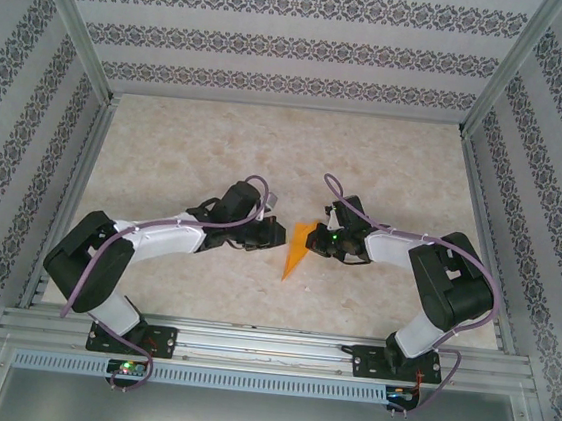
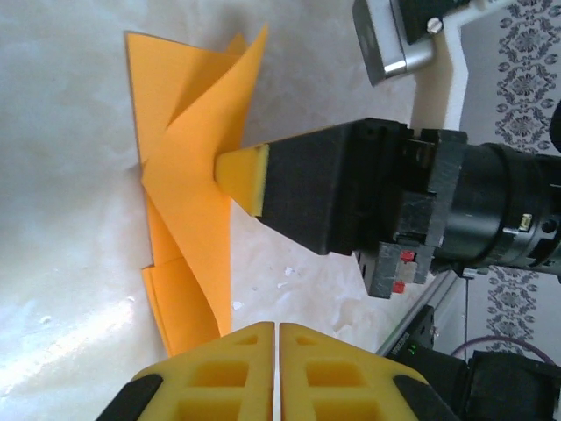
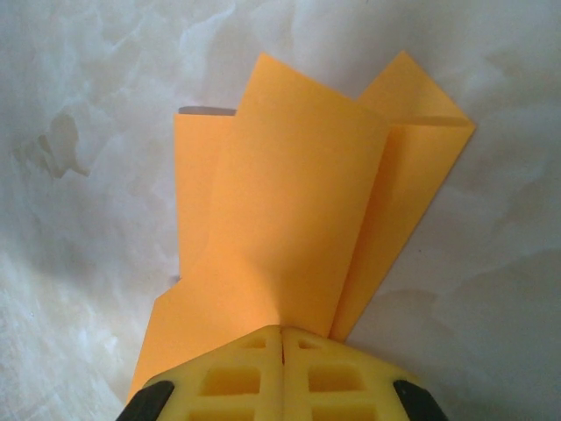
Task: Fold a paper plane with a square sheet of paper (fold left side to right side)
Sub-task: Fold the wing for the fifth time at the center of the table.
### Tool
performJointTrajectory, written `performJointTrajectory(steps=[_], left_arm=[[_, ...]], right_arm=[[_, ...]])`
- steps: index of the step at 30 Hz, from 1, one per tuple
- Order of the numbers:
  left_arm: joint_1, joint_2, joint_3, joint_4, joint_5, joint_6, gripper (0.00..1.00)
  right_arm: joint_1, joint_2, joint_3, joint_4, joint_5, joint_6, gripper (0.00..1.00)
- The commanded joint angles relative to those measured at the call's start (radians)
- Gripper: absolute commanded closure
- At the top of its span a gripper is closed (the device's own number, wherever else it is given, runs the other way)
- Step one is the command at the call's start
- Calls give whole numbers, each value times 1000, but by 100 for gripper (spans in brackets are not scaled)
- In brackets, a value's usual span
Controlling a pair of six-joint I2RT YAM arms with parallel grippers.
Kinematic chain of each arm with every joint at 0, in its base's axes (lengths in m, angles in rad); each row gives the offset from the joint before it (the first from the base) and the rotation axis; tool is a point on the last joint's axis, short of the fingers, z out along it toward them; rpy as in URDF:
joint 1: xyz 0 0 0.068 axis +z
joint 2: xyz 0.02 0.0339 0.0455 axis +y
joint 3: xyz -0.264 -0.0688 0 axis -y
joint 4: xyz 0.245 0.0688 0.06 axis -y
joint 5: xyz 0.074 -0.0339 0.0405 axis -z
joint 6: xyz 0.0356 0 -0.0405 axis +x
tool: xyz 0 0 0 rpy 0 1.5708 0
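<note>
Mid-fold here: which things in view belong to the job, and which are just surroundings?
Job: folded orange paper; right gripper, shut on it; left gripper, shut, empty, near it.
Not the job: marbled table; patterned walls; aluminium frame rail.

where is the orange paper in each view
top external: orange paper mid-frame, just left of the right gripper.
left wrist: left half of the picture, folds standing up.
right wrist: centre, rising from the bottom edge.
shared landmark: the right gripper's yellow tip, shut on the paper.
</note>
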Motion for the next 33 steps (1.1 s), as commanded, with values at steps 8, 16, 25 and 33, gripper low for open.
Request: performJointTrajectory(steps=[8,16,25,33], left_arm=[[-77,120,114,-57,124,18,93],[-83,190,112,-76,83,38,94],[-83,236,54,-6,84,4,95],[-85,261,18,49,94,-20,95]], right_arm=[[-4,57,-40,-97,61,-10,100],[-2,61,-32,-106,56,-19,100],[-2,68,-21,-115,54,-27,100],[-2,73,-17,-123,55,-28,100]])
